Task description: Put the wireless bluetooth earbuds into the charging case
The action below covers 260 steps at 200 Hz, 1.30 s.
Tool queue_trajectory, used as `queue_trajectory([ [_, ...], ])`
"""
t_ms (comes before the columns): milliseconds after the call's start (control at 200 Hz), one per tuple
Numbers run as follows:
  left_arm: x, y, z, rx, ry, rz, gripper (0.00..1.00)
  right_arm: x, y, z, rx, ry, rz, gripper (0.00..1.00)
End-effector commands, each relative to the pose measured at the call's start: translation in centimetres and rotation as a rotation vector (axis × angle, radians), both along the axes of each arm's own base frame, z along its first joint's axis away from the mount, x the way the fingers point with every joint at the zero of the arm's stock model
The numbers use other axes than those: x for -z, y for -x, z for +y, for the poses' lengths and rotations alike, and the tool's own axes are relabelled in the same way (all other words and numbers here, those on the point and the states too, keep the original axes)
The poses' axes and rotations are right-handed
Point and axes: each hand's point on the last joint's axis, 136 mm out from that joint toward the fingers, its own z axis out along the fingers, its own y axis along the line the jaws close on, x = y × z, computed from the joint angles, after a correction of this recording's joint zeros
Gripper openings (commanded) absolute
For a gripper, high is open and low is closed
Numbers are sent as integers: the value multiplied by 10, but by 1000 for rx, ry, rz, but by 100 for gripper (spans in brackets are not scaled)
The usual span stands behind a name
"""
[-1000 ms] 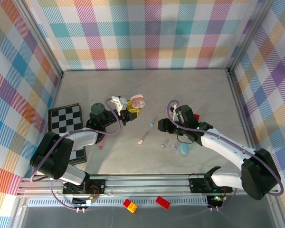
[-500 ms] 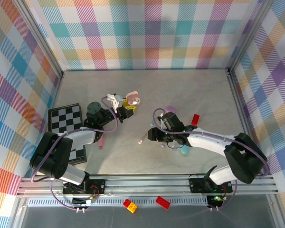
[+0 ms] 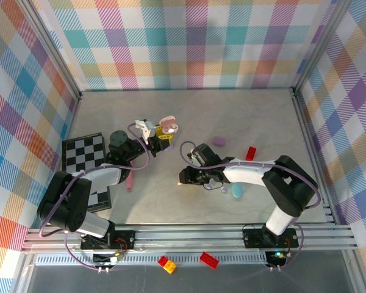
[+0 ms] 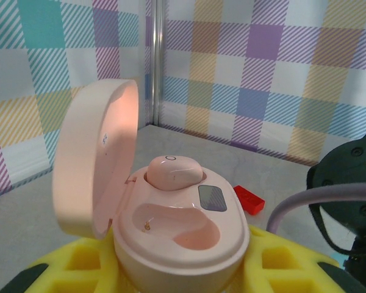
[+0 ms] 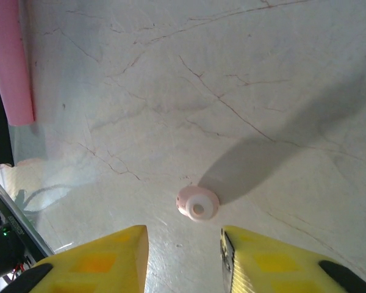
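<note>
Pink earbud (image 5: 197, 204), open tabletop (image 5: 262, 73), right claw (image 5: 183, 235) — seemingly — apart

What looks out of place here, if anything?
A yellow-and-red brick and a red brick lie off the table, on the grey strip at its near edge. The open pink case has one earbud seated and one slot empty.

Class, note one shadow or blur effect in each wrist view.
Right wrist view: a dark shadow stretches up and right from beside the pink earbud across the table; left wrist view: the open pink case is sharp, the grey cable at right blurred.
</note>
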Motion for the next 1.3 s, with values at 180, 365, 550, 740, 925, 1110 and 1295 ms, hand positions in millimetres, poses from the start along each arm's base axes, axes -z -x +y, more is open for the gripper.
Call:
queue_trajectory([
  [180,-19,3,6,-4,5,-55,33,4,-5,18,-49,-17,5,28],
  [365,-20,3,6,-5,4,-55,33,9,-6,15,-39,6,10,22],
  [550,-20,3,6,-2,5,-56,33,10,-10,9,-15,36,-1,13],
  [740,-22,4,6,-3,5,-59,33,9,-16,-5,37,60,-18,9],
  [925,-22,5,6,-2,5,-60,33,-3,-20,-34,123,94,-55,7],
  [1110,-23,6,6,0,3,-63,33,-10,-16,-83,251,158,-65,6],
  [1295,-23,6,5,6,1,-63,33,-2,-3,-139,384,258,-10,6],
])
